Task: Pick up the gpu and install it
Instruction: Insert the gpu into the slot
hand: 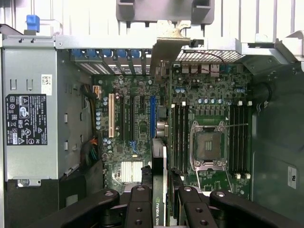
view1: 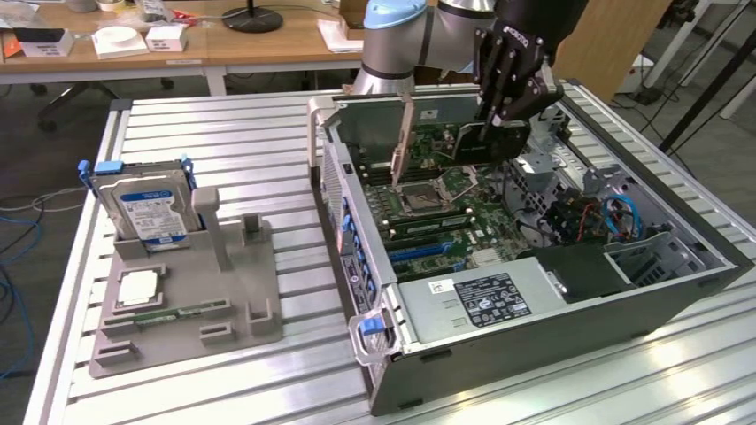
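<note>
Two fingers [hand: 140, 202] are clamping the gpu [hand: 160, 175] edge-on above the board [hand: 142, 137]; we're seeing its long axis running parallel to the blue slot [hand: 153, 116], bracket [hand: 166, 50] pointing at the rear wall [hand: 118, 42].

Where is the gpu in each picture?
Exterior view: the gpu hangs in the pincer, upper middle, over the open computer case.
Wrist view: gpu edge-on between the pincer's fingers, above the motherboard.
Shared landmark: the empty processor socket.
</note>
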You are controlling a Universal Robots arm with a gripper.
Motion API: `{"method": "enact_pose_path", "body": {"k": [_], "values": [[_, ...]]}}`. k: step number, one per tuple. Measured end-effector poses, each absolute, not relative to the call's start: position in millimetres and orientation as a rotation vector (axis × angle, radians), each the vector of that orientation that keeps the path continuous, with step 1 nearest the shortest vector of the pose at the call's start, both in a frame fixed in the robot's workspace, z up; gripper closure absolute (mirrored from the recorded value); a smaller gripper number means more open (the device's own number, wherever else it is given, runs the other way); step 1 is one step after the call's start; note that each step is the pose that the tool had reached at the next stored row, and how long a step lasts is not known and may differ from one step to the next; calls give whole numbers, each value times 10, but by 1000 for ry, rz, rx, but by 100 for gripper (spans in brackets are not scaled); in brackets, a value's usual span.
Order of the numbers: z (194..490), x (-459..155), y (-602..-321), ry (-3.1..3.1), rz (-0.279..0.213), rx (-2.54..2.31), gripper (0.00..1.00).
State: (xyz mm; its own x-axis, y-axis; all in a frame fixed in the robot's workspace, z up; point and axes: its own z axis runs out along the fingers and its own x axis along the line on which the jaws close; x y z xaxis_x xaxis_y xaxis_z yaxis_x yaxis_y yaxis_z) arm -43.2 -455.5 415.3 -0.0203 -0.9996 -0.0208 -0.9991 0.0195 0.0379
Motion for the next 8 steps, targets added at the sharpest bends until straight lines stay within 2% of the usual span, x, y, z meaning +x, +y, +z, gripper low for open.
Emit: {"method": "enact_pose_path", "body": {"k": [8], "values": [[4149,-432,-4548,-2275,-65,2150,74]]}}
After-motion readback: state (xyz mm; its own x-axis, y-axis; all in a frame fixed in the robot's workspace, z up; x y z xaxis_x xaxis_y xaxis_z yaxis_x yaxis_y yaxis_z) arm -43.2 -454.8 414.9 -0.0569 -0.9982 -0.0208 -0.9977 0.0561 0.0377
